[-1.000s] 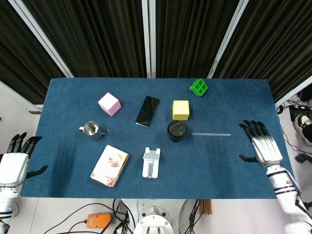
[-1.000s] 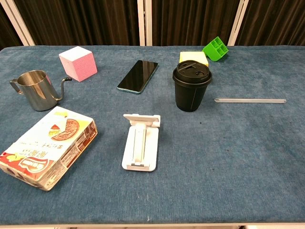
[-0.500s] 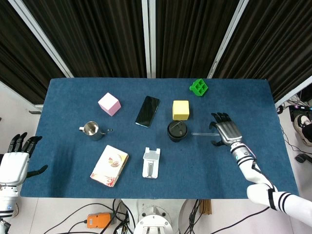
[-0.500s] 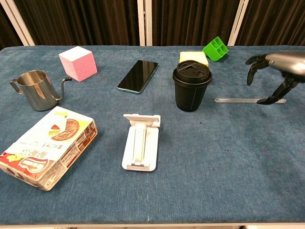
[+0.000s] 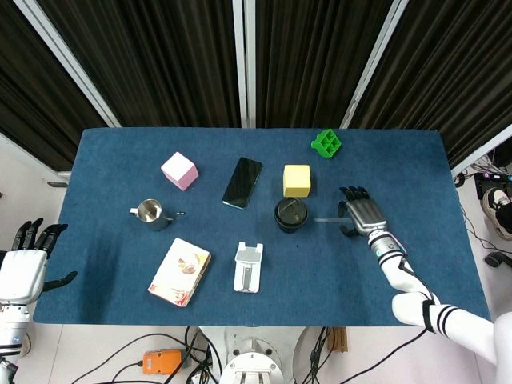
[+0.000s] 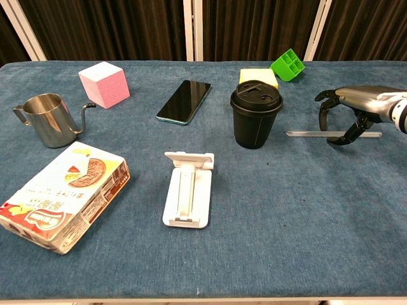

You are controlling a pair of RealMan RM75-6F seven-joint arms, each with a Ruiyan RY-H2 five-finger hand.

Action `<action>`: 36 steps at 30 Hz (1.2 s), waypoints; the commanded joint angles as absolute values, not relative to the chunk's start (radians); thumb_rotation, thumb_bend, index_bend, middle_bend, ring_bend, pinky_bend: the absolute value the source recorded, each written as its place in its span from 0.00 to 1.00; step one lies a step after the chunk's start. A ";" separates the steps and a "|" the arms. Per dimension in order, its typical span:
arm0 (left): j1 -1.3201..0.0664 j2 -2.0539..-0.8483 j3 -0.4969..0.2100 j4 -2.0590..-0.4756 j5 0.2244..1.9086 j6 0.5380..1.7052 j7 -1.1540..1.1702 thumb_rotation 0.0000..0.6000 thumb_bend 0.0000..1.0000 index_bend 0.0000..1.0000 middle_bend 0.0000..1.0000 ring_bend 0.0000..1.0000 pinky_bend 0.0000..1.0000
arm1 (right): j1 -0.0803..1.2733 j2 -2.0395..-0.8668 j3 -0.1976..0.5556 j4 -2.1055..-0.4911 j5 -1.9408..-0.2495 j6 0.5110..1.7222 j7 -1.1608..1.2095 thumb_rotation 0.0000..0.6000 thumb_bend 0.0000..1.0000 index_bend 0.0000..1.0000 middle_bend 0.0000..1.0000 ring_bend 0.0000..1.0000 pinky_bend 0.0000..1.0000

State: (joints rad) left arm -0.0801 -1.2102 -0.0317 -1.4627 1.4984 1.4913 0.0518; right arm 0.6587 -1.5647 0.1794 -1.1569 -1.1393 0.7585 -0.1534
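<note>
— Any writing you can read?
— Only on the snack box [image 6: 60, 195], lower left of the chest view: printed characters along its side, too small to make out.

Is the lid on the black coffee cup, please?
Yes, the black coffee cup stands upright with its black lid seated on top.

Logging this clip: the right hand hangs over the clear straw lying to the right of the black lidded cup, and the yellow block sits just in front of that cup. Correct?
One slip: the yellow block sits just behind the black lidded cup, on its far side, as the head view shows. The right hand does hang over the clear straw, right of the cup.
</note>
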 commanded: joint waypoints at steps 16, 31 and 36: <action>-0.079 -1.215 -0.033 -1.453 1.489 1.486 0.049 1.00 0.03 0.15 0.17 0.00 0.00 | 0.647 -1.587 0.186 -1.111 -1.213 0.850 -0.021 1.00 0.57 0.67 0.16 0.01 0.08; -0.071 -1.205 -0.032 -1.461 1.489 1.496 0.049 1.00 0.03 0.15 0.17 0.01 0.00 | 0.612 -1.509 0.287 -1.298 -1.500 1.242 0.631 1.00 0.57 0.71 0.33 0.20 0.31; -0.073 -1.205 -0.033 -1.461 1.491 1.496 0.050 1.00 0.03 0.15 0.17 0.00 0.00 | 0.637 -1.637 0.318 -1.249 -1.492 1.311 0.771 1.00 0.57 0.71 0.37 0.25 0.35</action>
State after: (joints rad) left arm -0.0727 -1.2048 -0.0333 -1.4615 1.4908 1.4956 0.0506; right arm 0.6220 -1.5634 0.2903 -1.2742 -1.4780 1.2534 0.7024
